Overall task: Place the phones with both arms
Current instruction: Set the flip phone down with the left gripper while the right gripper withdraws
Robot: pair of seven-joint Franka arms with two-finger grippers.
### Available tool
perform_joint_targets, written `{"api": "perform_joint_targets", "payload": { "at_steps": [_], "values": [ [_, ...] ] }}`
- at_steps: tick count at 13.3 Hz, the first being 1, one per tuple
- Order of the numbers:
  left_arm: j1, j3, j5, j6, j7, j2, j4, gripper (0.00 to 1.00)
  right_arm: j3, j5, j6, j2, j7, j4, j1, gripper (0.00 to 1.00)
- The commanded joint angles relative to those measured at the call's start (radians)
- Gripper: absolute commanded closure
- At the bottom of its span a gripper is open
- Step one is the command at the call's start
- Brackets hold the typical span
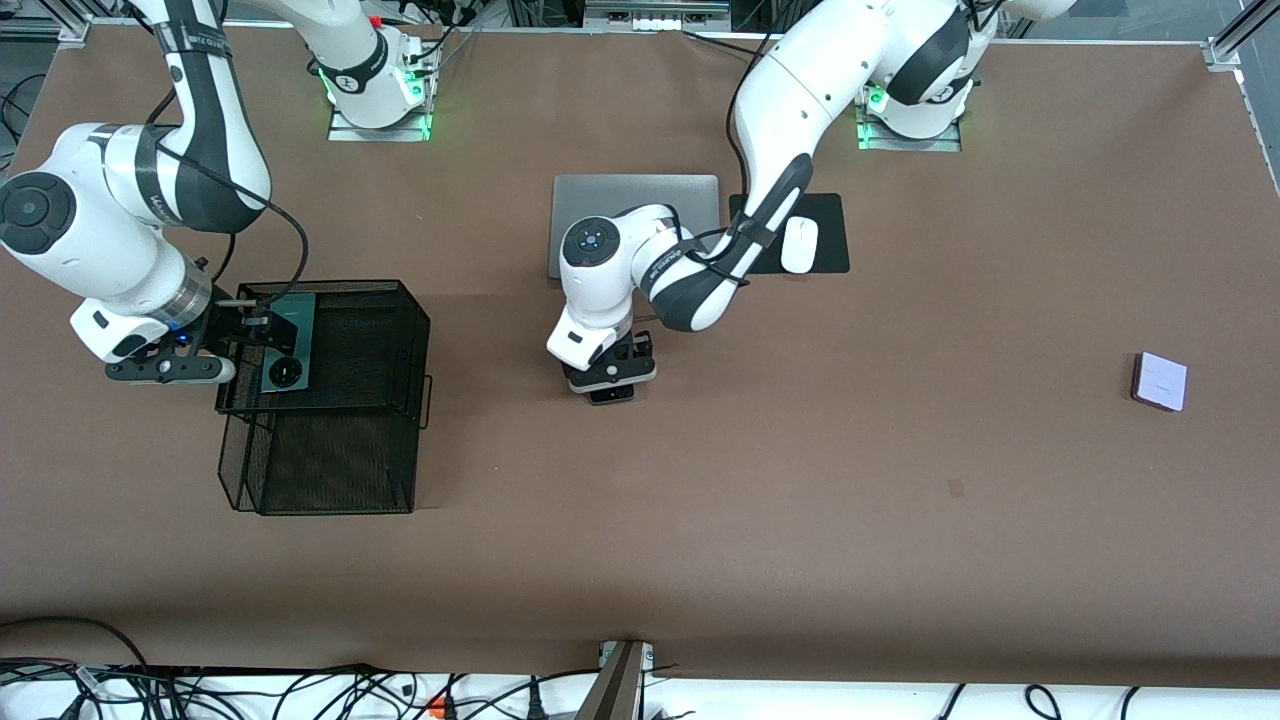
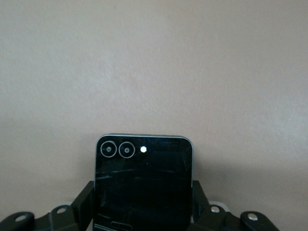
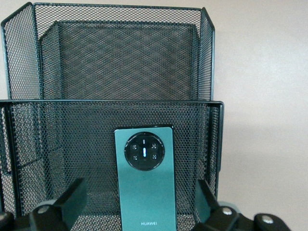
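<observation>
Mid-task: green phone (image 3: 146, 180) lies in the upper tier of the mesh rack (image 1: 400, 330), which stands toward the right arm's end of the table. Right gripper (image 1: 245, 330) hangs over that tier's edge with fingers spread wide and nothing between them, so that drop looks done. Left gripper (image 1: 612, 378) sits low at mid-table, just in front of the laptop (image 1: 610, 195), pinched onto the black phone's (image 2: 143, 185) sides. Lilac phone (image 1: 1160, 381) lies alone near the table edge at the left arm's end. Next, I'd guess: open left gripper, let go of black phone at mid-table.
</observation>
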Motion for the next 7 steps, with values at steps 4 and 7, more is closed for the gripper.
{"api": "perform_joint_targets", "payload": {
  "at_steps": [4, 7],
  "values": [
    [-0.020, 0.017, 0.026, -0.016, -0.029, 0.014, 0.047, 0.00, -0.007, 0.021, -0.012, 0.001, -0.005, 0.005, 0.003, 0.00],
    [-0.014, 0.051, 0.026, -0.026, -0.026, -0.017, 0.045, 0.00, -0.007, 0.021, -0.012, 0.001, -0.005, 0.007, 0.003, 0.00]
  ]
}}
